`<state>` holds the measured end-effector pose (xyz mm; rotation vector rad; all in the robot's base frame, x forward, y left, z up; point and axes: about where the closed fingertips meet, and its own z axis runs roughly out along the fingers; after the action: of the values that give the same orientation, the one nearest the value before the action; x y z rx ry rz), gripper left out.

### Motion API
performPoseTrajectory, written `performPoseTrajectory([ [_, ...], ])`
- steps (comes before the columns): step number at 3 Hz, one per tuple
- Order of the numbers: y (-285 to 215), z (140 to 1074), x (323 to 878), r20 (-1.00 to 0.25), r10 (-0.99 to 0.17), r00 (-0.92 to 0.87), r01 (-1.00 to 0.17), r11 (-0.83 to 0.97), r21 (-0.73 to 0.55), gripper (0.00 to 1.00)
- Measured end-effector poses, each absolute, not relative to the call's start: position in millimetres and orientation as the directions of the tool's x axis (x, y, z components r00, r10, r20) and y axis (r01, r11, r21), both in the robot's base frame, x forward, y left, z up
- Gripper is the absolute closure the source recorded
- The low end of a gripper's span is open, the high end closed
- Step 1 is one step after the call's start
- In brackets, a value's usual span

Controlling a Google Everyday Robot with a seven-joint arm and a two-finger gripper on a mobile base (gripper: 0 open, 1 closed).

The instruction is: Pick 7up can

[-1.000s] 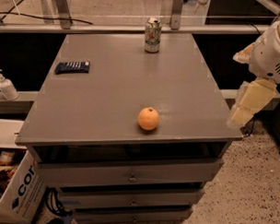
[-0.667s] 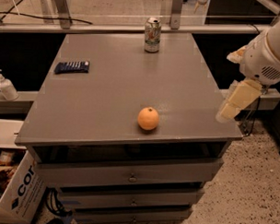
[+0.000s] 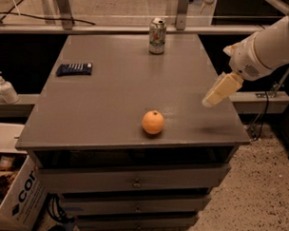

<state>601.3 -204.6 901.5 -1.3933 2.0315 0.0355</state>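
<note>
The 7up can (image 3: pixel 157 36) stands upright at the far edge of the grey table (image 3: pixel 111 102), with a silver top and a pale label with a red mark. An orange (image 3: pixel 153 122) lies near the table's front edge. My gripper (image 3: pixel 216 94) hangs from the white arm at the right, above the table's right edge, well short of the can and to the right of the orange. It holds nothing.
A dark blue flat packet (image 3: pixel 75 69) lies at the table's left. Drawers (image 3: pixel 135 181) sit under the tabletop. A soap dispenser bottle (image 3: pixel 4 88) stands on a ledge at left, a cardboard box (image 3: pixel 18 198) on the floor below.
My arm and gripper have moved left and down, from beside the table's right front corner to over its right edge. The can, orange and packet have not moved.
</note>
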Motion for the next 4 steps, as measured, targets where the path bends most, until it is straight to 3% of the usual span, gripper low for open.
performPoseTrajectory([
  [1,-200.3,908.6,648.9,-0.632,-0.750,-0.196,-0.801,0.494,-0.337,0.00],
  [2,-200.3,908.6,648.9,-0.632,-0.750,-0.196,-0.801,0.494,-0.337,0.00],
  [4,-181.8,881.6,682.6,-0.765,-0.611,-0.203,-0.778,0.575,-0.252,0.00],
])
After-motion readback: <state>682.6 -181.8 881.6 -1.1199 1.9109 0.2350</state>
